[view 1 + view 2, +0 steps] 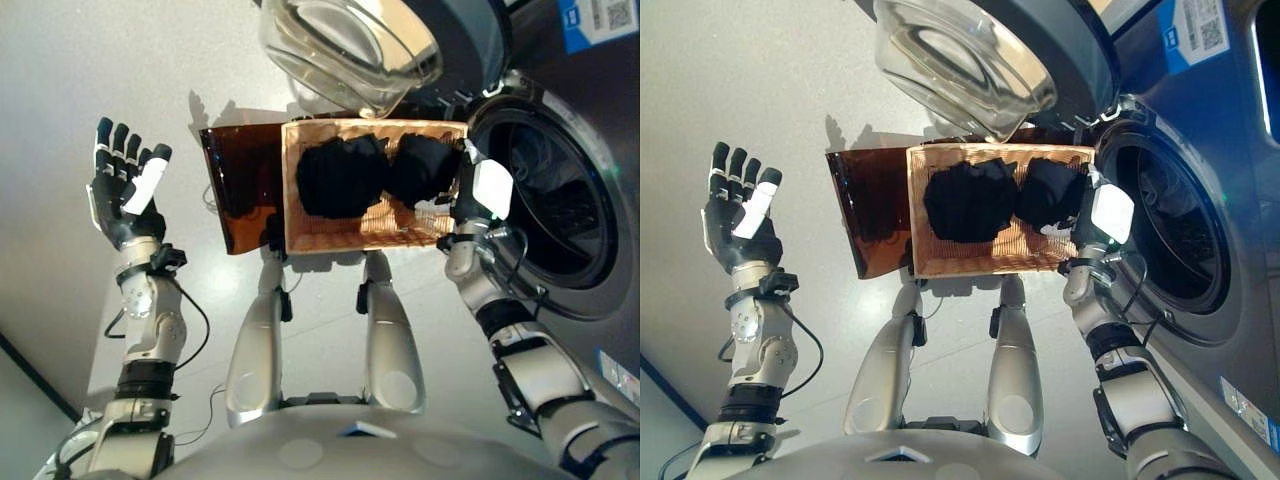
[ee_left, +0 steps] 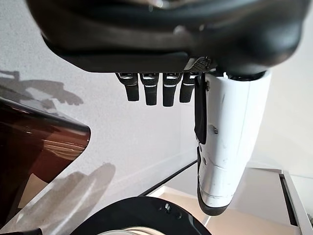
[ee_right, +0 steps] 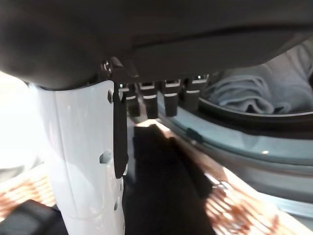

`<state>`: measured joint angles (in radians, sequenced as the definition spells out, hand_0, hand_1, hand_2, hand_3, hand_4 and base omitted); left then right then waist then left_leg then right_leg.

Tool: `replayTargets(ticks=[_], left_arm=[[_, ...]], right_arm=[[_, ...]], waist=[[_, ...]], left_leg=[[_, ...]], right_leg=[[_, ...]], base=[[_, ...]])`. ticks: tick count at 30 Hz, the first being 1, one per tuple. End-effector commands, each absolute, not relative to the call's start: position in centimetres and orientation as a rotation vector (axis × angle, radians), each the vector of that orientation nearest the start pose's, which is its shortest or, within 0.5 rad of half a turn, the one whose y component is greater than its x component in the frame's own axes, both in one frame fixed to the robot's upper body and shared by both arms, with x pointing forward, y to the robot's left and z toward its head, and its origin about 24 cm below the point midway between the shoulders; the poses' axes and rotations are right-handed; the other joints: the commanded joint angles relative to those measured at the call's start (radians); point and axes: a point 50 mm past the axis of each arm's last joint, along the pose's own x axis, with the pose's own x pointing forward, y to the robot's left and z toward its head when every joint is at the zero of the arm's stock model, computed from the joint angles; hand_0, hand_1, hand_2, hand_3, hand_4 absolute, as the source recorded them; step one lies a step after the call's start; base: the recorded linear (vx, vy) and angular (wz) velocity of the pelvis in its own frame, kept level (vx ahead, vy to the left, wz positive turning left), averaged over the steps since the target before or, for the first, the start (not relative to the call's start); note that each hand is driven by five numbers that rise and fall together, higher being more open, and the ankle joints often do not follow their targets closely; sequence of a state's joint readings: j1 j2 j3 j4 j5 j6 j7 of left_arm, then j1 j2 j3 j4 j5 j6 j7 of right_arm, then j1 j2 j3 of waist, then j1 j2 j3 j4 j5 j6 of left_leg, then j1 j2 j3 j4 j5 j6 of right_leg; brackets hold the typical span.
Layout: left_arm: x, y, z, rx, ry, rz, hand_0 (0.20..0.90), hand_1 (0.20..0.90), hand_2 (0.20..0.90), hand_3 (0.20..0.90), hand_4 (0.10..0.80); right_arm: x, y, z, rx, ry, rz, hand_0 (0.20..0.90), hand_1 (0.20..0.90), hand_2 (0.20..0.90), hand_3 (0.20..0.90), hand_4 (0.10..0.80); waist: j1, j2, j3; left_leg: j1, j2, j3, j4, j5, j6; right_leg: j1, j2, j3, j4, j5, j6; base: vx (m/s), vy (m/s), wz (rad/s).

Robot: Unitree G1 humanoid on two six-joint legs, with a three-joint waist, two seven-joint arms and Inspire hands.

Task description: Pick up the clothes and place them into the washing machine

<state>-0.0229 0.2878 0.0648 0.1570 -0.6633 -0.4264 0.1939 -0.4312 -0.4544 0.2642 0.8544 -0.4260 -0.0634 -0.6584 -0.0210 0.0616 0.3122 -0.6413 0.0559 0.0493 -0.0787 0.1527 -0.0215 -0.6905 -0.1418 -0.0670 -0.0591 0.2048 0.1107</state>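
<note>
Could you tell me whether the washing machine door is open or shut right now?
Open: the door is swung away from the drum opening, leaving it uncovered beside the basket.

Two black, bunched-up clothes [image 1: 375, 172] lie side by side in a woven basket [image 1: 345, 236] just beside the washing machine [image 1: 585, 230] — its round door [image 1: 350, 50] swung open. Inside the drum, a grey garment [image 3: 266, 90] lies crumpled — already loaded

Open washing machine drum [image 1: 545, 205] beside the basket [image 1: 330, 238] — swung door [image 1: 350, 50] overhead.
</note>
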Motion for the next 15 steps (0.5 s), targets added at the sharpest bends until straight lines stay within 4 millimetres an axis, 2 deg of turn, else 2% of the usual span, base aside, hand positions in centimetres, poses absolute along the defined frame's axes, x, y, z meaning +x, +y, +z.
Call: replayTargets(ticks=[1, 9, 15], left_arm=[[22.7, 26.9, 10.1, -0.324, -0.533, 0.384, 0.9, 0.9, 0.9, 0.9, 0.8], [23.0, 26.7, 10.6, -0.329, -0.552, 0.373, 0.9, 0.9, 0.9, 0.9, 0.8], [23.2, 26.2, 11.3, -0.334, -0.583, 0.353, 0.9, 0.9, 0.9, 0.9, 0.8]], right_arm=[[31.4, -26.9, 3.9, -1.117, -0.03, -0.508, 0.9, 0.9, 0.9, 0.9, 0.8], [32.1, -24.7, 3.0, -1.026, -0.005, -0.402, 0.9, 0.9, 0.9, 0.9, 0.8], [33.0, -23.5, 3.6, -0.988, -0.035, -0.362, 0.9, 0.9, 0.9, 0.9, 0.8]], waist=[[0.003, -0.002, -0.046], [0.01, 0.001, -0.044], [0.018, 0.001, -0.042]], left_leg=[[-0.03, 0.011, -0.016, -0.009, -0.027, -0.088], [-0.048, 0.014, -0.017, -0.009, -0.033, -0.09], [-0.065, 0.013, -0.02, -0.009, -0.032, -0.092]], right_leg=[[-0.09, -0.05, -0.012, -0.006, 0.042, 0.048], [-0.114, -0.046, -0.013, -0.001, 0.037, 0.047], [-0.129, -0.049, -0.015, -0.005, 0.039, 0.05]], base=[[0.0, 0.0, 0.0], [-0.002, 0.0, 0.0], [0.0, 0.0, 0.0]])
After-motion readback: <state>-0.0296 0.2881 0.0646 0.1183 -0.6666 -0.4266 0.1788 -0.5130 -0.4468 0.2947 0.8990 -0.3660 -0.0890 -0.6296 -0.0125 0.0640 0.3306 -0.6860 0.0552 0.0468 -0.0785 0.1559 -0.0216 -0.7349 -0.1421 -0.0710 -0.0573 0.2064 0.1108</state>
